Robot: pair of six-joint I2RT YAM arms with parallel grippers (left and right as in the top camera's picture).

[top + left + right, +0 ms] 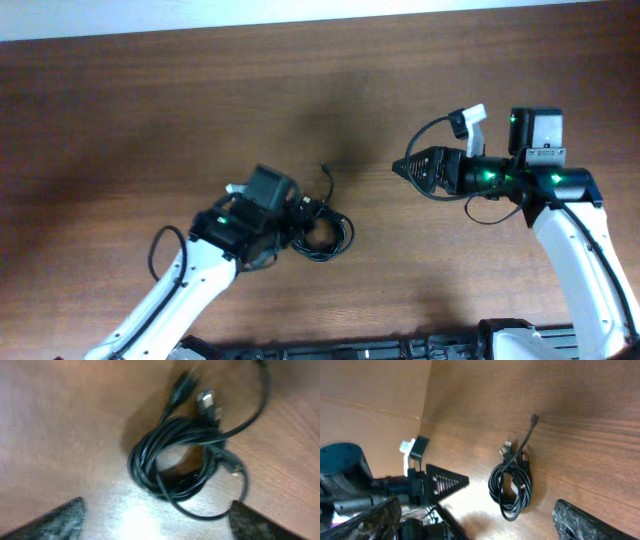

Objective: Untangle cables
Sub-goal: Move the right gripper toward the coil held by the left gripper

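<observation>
The cables lie as one small knotted black bundle on the brown wooden table, with one loose end running up and away from it. In the left wrist view the bundle shows coiled loops and small plug ends, one of them pale. My left gripper is open and empty, with the bundle just ahead of its fingertips. In the overhead view it is at the bundle's left side. My right gripper hovers apart, up and to the right of the bundle. In its own view it is open and empty, with the cables ahead.
The wooden table ends at a pale far edge at the top of the overhead view. Thicker black wires run along both arms, one at the right wrist. Dark equipment sits along the near edge.
</observation>
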